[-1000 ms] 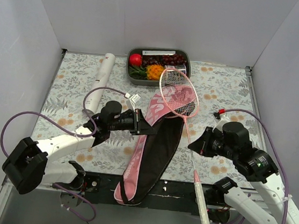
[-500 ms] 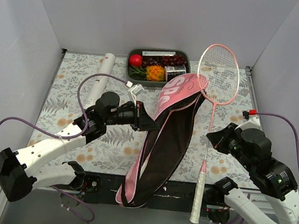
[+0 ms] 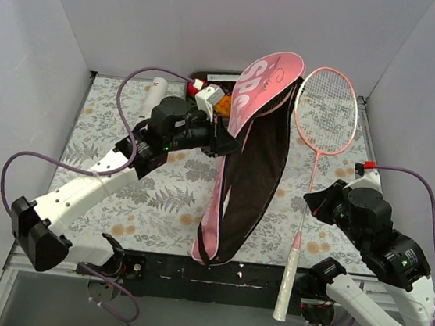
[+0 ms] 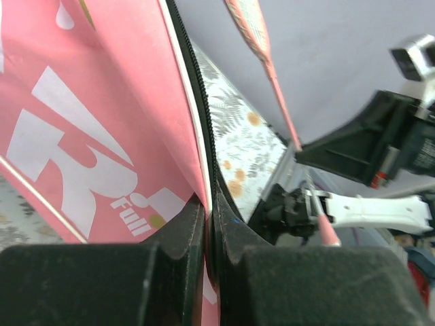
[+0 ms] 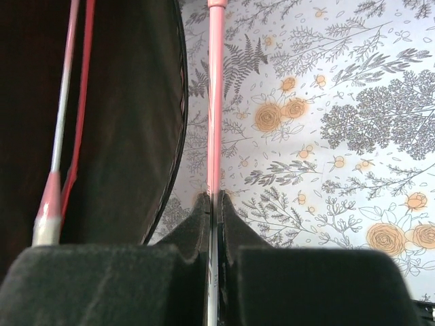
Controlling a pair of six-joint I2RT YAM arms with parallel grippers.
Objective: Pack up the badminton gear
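Observation:
My left gripper [image 3: 224, 142] is shut on the zipper edge of the pink bag [image 3: 264, 86] and holds its head end up, so the black inside [image 3: 250, 186] gapes open. In the left wrist view the fingers [image 4: 209, 212] pinch the pink flap [image 4: 102, 136]. My right gripper [image 3: 313, 204] is shut on the thin shaft of a pink racket [image 3: 329, 113], to the right of the bag, with its handle [image 3: 286, 285] over the near edge. The right wrist view shows that shaft [image 5: 215, 102] between the fingers [image 5: 215, 200], and a second racket's shaft [image 5: 64, 102] inside the bag. The white tube [image 3: 153, 91] lies at the back left.
The grey food tray [image 3: 212, 76] at the back is mostly hidden behind my left arm and the raised bag. The floral table cover [image 3: 107, 166] is walled in by white panels on the left, back and right. Purple cables loop over both arms.
My left gripper has lifted the bag's head end up and back, off the table. My right gripper has swung the racket from across the bag to its right side.

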